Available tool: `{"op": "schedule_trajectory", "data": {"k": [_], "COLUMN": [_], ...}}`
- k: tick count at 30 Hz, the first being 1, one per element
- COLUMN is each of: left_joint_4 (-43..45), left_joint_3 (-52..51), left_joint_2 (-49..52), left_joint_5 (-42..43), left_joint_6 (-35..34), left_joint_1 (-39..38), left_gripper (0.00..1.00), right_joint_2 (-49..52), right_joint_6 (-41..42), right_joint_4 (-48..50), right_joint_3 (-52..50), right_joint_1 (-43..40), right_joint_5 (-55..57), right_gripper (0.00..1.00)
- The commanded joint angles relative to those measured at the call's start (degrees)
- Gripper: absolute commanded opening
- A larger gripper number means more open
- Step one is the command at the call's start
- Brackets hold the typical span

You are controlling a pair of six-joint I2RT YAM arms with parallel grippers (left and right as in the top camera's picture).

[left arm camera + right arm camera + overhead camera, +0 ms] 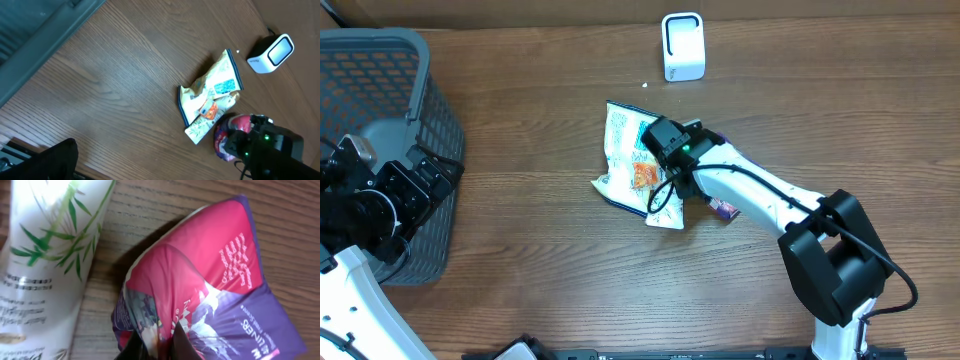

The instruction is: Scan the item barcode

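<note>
Right gripper [157,345], near the middle of the wooden table [520,270], has its two dark fingers pinched shut on the crumpled edge of a pink and purple packet [210,280]. Left gripper [428,172] hangs wide open and empty at the table's left side, above a grey mesh basket [380,60].

A white barcode scanner [682,45] stands at the far edge of the table, well apart from the packet. Between them lies a crinkled pale snack bag [625,150], partly covered from overhead by the right arm's wrist. A white pack printed with green bamboo leaves [45,255] lies just beside the packet.

The packet is glossy and creased, pink above and purple below, with white lettering. It lies on the table under the right arm.
</note>
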Motion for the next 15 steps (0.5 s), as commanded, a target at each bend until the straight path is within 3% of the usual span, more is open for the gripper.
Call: {"op": "schedule_trajectory", "data": {"k": [1,7,12,15], "left_joint_4": [0.1,0.1,0.1,0.1], "left_joint_3": [-0.2,-0.2,-0.2,-0.2], "left_joint_2": [0.1,0.1,0.1,0.1], "left_joint_5": [0.2,0.2,0.2,0.2], "left_joint_6": [1.3,1.3,1.3,1.3], "left_joint_1": [-0.4,-0.4,-0.4,-0.4], "left_gripper": [1.0,1.0,1.0,1.0], "right_joint_2": [0.6,0.6,0.6,0.6], "right_joint_6": [2.5,2.3,-2.1,-9.6], "right_joint_4": [-4.0,-12.6,-15.5,-15.1], "right_joint_3": [8.3,20.7,23.7,22.3], "right_joint_1": [-0.1,-2.1,-8.3,-14.6], "right_joint_5": [-0.7,-12.2,-33.2,-53.1], "right_gripper": [0.04,0.04,0.04,0.04]}}
